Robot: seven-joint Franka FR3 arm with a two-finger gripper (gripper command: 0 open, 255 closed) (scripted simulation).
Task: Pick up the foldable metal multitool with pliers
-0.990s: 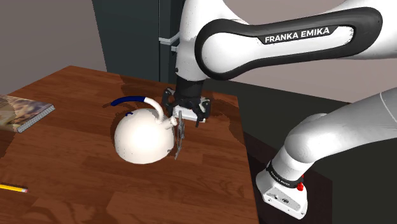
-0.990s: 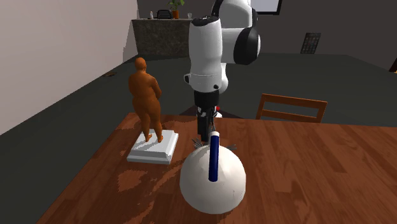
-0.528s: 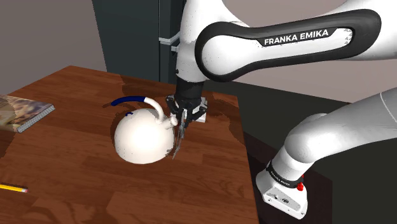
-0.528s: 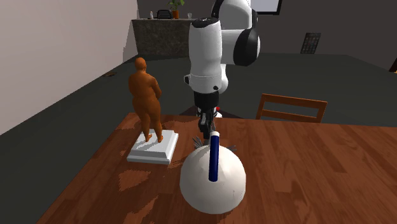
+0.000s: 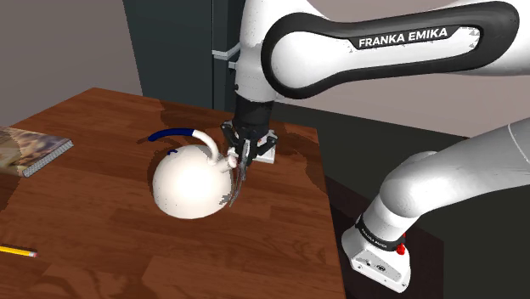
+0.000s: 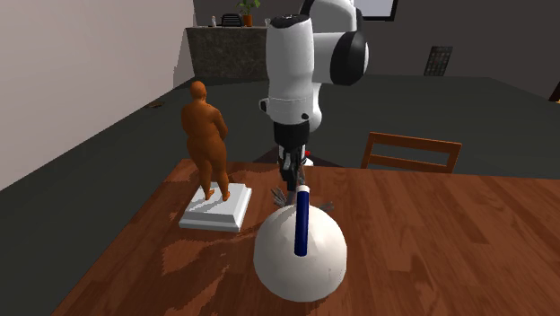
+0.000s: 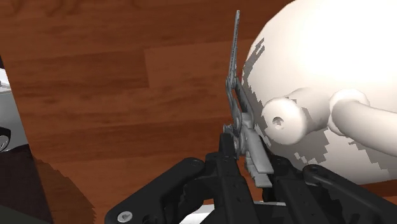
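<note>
Multitool (image 7: pixel 242 127), grey metal, folding: clasped at one end between the black fingers of the gripper (image 7: pixel 245 162); remainder extends away from the hand, close against the side of the kettle (image 7: pixel 331 63).
Kettle: white, round, stub spout (image 7: pixel 286 121) next to the gripper, blue handle (image 6: pixel 303 220).
Table (image 5: pixel 102 238): brown wood, carries the kettle.
Figurine (image 6: pixel 206 139): orange, on a white base (image 6: pixel 218 208), beside the kettle.
Book (image 5: pixel 30 149), pencil (image 5: pixel 17 251): far table edge, well apart.

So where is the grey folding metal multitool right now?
Clasped in the black gripper, the multitool hangs just right of the round white teapot in the shoulder view, by its spout.
</note>
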